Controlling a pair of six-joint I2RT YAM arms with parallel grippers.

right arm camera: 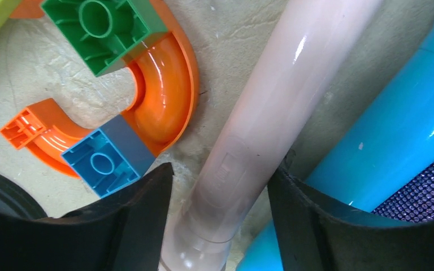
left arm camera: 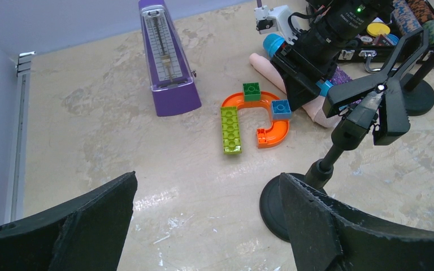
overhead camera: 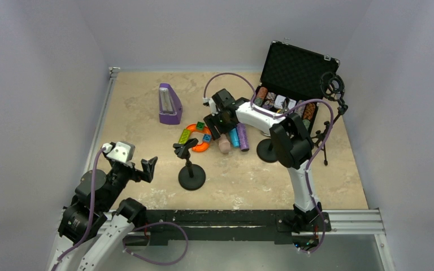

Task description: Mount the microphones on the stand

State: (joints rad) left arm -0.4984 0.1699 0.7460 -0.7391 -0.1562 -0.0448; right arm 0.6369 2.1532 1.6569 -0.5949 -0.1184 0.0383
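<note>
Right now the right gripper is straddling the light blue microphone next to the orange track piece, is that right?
No. In the right wrist view the right gripper straddles the pale pink microphone, next to the orange track piece; the light blue microphone lies just beyond it, outside the jaws.

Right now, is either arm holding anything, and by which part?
Nothing yet. The right end effector straddles the pink microphone mid-body, unclamped; the left end effector is empty.

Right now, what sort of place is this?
Likely a robot lab test cell: plain white walls box in the table, a metal rail spans its near edge, and a purple metronome and toy blocks serve as props.
</note>
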